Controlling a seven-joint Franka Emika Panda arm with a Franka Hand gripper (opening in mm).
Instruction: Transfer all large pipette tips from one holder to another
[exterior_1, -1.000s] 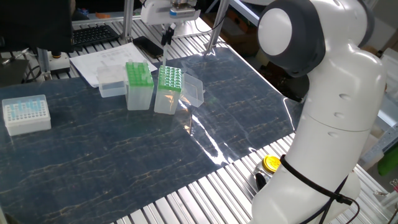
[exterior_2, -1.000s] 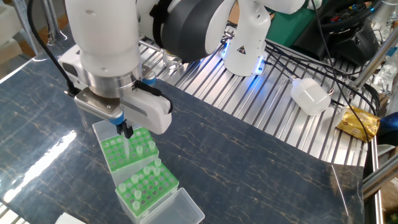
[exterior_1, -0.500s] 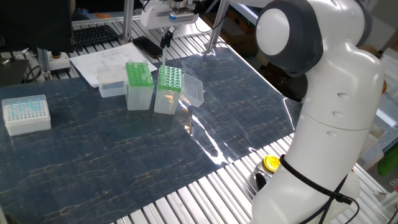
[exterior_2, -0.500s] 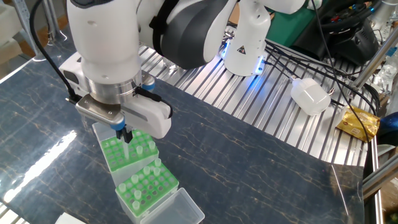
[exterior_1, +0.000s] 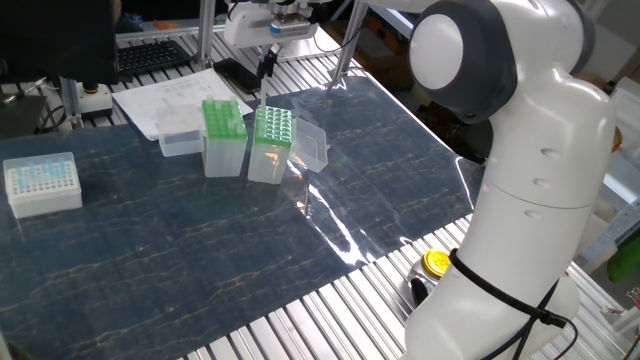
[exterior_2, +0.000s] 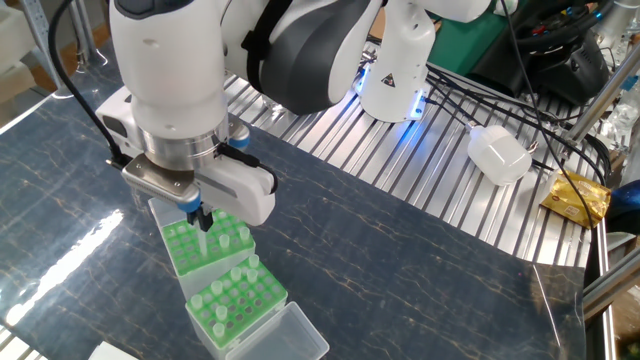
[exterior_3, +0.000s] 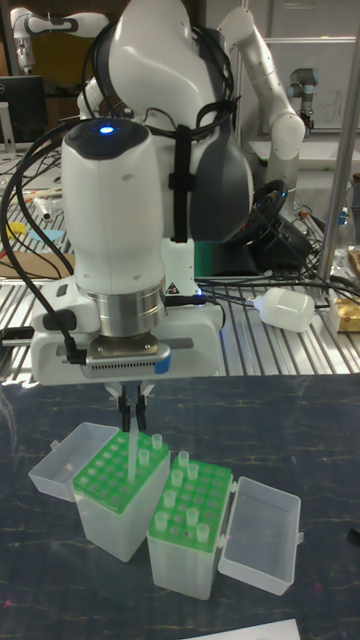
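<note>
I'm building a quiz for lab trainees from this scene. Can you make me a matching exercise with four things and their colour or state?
1. gripper
2. white tip box
3. yellow cap
4. clear hinged lid

a. lying open beside a green rack
b. on the metal slats by the robot base
c. shut on a large pipette tip
d. alone, far along the mat

Pairs: 1-c, 2-d, 3-b, 4-a
</note>
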